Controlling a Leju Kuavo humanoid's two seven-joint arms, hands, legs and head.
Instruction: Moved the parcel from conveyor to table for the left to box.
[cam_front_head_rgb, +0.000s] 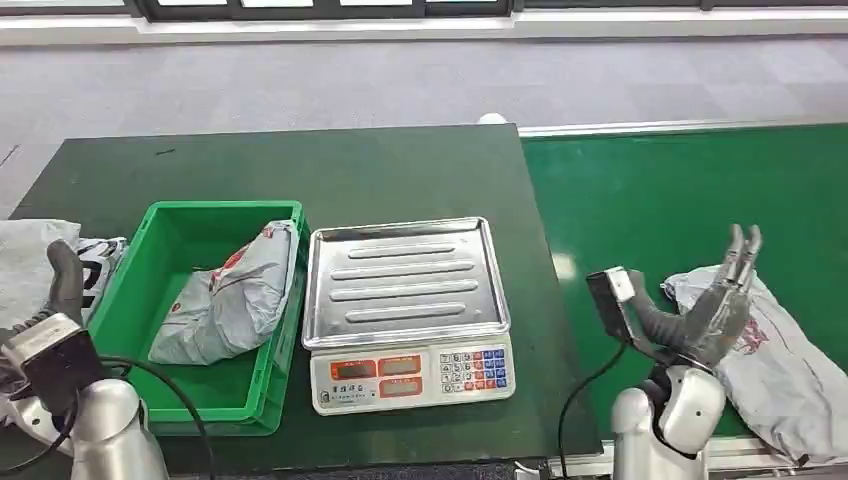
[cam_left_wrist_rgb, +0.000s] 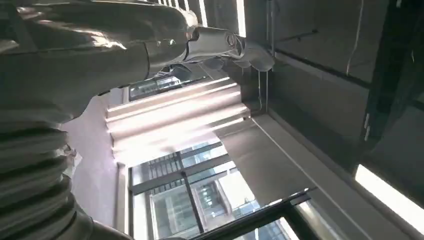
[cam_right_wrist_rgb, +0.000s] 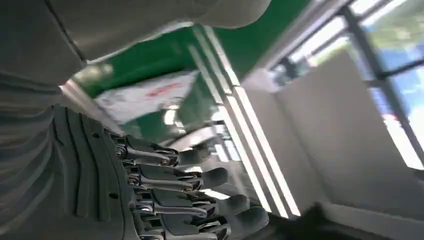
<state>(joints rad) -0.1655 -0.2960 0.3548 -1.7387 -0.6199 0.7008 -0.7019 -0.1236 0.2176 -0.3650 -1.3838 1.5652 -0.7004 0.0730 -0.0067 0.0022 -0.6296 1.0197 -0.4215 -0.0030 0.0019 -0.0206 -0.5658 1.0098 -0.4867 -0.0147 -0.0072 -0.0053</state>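
My right robot hand (cam_front_head_rgb: 722, 300) is raised over the near part of the green conveyor (cam_front_head_rgb: 650, 200), fingers (cam_front_head_rgb: 742, 258) spread and pointing up, grasping nothing. In the right wrist view the same robot hand (cam_right_wrist_rgb: 165, 190) shows its dark fingers (cam_right_wrist_rgb: 200, 177) loosely extended and apart, nothing between them.

The parcel (cam_front_head_rgb: 775, 355), a grey poly bag with red print, lies flat on the conveyor near its near edge, partly behind my right robot hand; I cannot tell whether the fingers touch it. The right wrist view shows it (cam_right_wrist_rgb: 150, 95) as a pale blurred shape on the green belt.

My left robot hand (cam_front_head_rgb: 62, 285) sits at the near left corner of the bench (cam_front_head_rgb: 350, 170), one dark digit pointing up; whether it is released or clenched I cannot tell. In the left wrist view the robot hand (cam_left_wrist_rgb: 220, 42) is seen against the ceiling, too unclear to settle it.

On the bench: a green bin (cam_front_head_rgb: 160, 395) at the near left, holding a grey bag (cam_front_head_rgb: 235, 300) that leans against its right wall. Just right of the bin, a scale (cam_front_head_rgb: 405, 300) with a steel tray, keypad toward the near edge. More grey bags (cam_front_head_rgb: 30, 260) lie at the left edge, beside the bin.
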